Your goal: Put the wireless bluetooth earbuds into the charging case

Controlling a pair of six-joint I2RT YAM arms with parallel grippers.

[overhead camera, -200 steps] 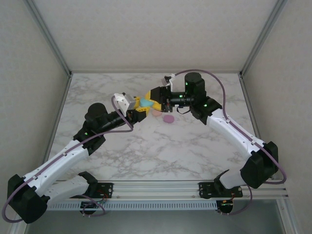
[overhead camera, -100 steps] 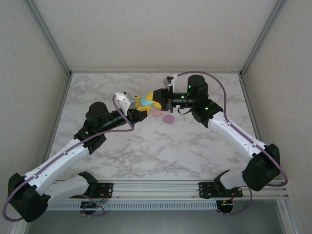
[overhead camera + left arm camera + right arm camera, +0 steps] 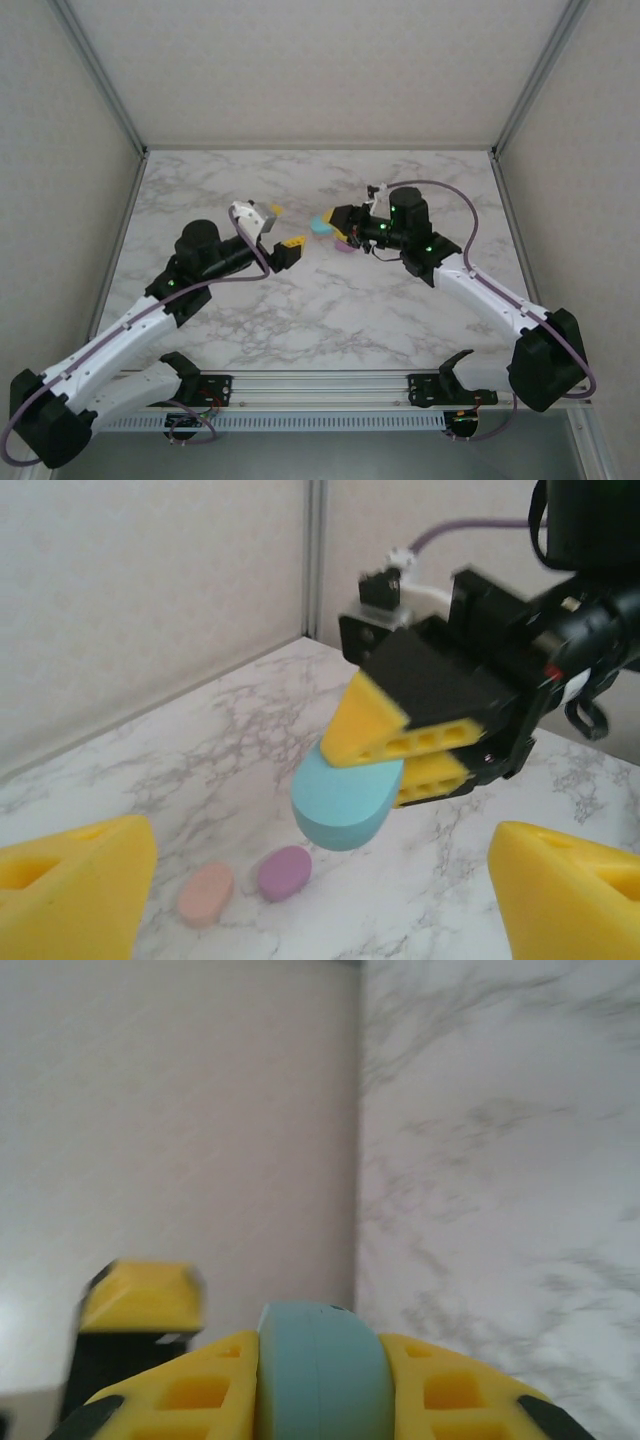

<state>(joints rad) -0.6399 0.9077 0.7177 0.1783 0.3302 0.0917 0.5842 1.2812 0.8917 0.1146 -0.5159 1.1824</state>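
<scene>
Above the table [image 3: 350, 320], a closed teal case [image 3: 340, 805] was clamped in the right gripper [image 3: 370, 765]; the left gripper [image 3: 284, 226] was spread, empty. Earbud insertion was judged likely finished.

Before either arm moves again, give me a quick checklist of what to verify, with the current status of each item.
1. Right end effector grip: ok, shut on the teal oval piece, which is held above the table.
2. Left end effector ready: ok, open with nothing in it.
3. Gap between the end effectors: ok, apart but close in the top view.
4. Pink oval piece and purple oval piece: ok, lying side by side on the table, ungripped.
5. Lid or opening on the teal oval piece: cannot tell.
</scene>
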